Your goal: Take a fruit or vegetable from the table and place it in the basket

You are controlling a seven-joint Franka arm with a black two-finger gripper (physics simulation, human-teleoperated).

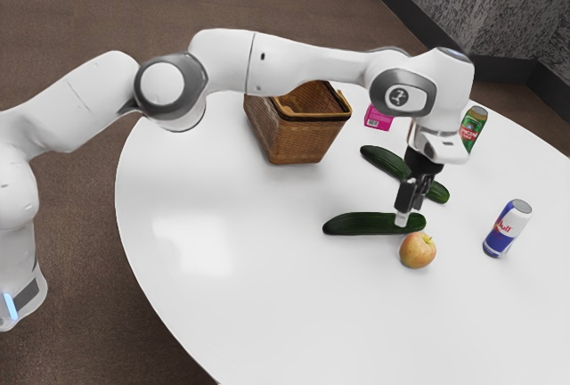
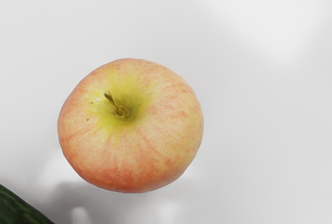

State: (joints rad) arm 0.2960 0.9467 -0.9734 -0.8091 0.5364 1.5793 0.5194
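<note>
My arm (image 1: 312,69) bends down, its gripper (image 1: 408,213) near the apple (image 1: 418,250) on the table (image 1: 240,314). I can't tell if it's open or closed. My arm hides some of the basket (image 1: 307,135), well apart from the apple.

Brown floor (image 1: 80,11); mottled gray wall (image 1: 481,2); round white table (image 1: 258,296).

Arm (image 1: 307,66) outstretched, hand (image 1: 405,214) angled downward.
</note>
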